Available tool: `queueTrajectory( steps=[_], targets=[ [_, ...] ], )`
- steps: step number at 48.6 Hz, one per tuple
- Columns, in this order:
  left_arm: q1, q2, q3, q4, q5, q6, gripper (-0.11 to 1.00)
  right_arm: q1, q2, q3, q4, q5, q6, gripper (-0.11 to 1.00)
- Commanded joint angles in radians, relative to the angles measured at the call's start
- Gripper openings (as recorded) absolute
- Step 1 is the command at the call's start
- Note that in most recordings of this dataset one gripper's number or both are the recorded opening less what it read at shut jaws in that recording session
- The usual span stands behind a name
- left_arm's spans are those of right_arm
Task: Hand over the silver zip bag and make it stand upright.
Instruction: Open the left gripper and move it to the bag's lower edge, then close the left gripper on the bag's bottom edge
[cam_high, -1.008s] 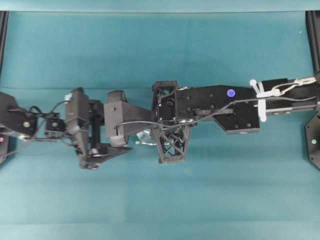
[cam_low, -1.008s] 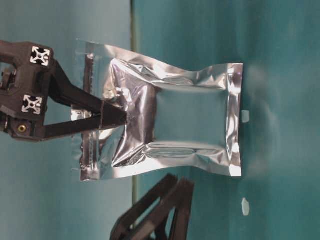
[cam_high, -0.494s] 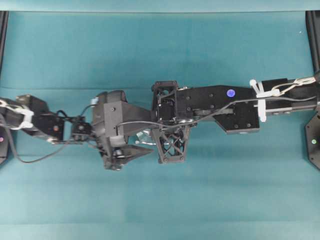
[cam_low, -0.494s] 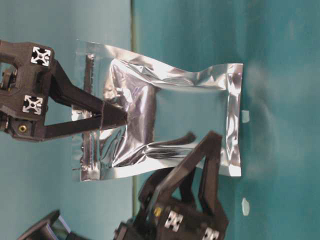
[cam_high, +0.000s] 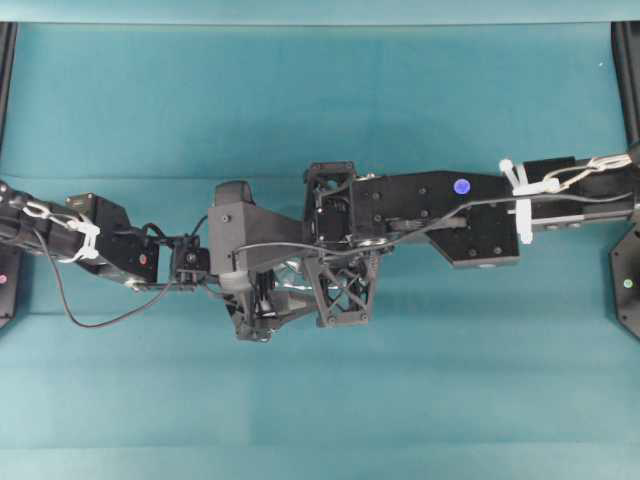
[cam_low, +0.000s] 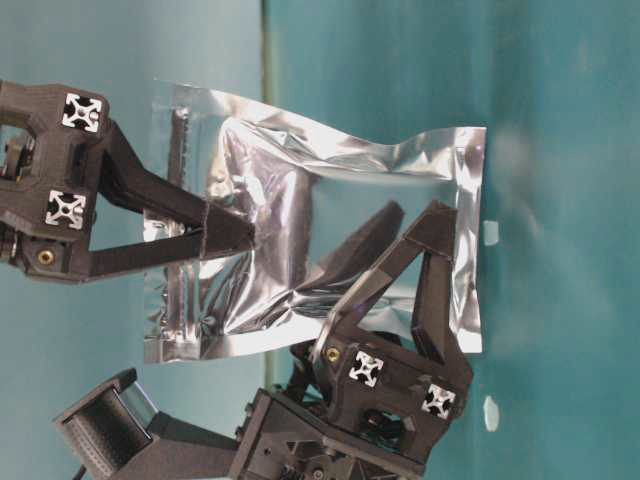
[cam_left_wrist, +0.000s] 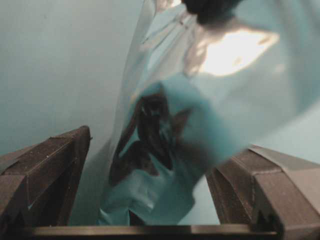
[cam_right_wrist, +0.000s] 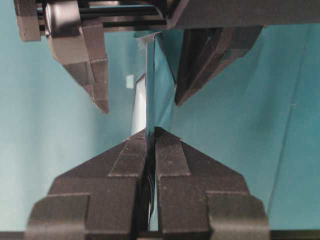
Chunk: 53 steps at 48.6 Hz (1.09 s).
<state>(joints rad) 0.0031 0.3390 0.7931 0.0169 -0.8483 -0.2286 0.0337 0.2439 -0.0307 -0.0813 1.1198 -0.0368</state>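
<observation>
The teal table (cam_high: 320, 90) is spanned by both arms. At the table-level frame's centre, the silver zip bag (cam_low: 330, 245) is kept pinched by its zip end in the clamped right gripper (cam_low: 240, 235), so the wide-apart left gripper (cam_low: 405, 230) can straddle its lower half for the handover.

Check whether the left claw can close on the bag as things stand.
Probably yes. The left claw is open with a finger on each side of the bag, which the right claw holds; nothing sits between.
</observation>
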Motion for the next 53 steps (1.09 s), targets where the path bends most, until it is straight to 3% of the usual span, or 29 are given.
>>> queueTrajectory(
  steps=[1,8,12,24,53],
  targets=[
    [0.000,-0.003,-0.009,0.002,-0.003,0.000,0.90,0.002,-0.008,-0.005,-0.003,-0.003,0.006,0.01],
    [0.000,0.000,-0.012,0.002,0.009,0.000,0.87,0.002,-0.008,-0.003,-0.003,-0.003,0.006,0.01],
    [0.000,0.000,-0.012,0.002,0.032,0.003,0.78,0.002,-0.008,-0.003,-0.003,-0.003,0.006,0.01],
    [0.000,0.002,-0.005,0.002,0.038,0.017,0.30,0.005,-0.008,-0.003,-0.003,0.000,0.008,0.01],
    [0.000,0.003,-0.011,0.002,0.098,0.087,0.30,0.009,-0.009,0.000,0.002,-0.003,0.006,0.01]
  ],
)
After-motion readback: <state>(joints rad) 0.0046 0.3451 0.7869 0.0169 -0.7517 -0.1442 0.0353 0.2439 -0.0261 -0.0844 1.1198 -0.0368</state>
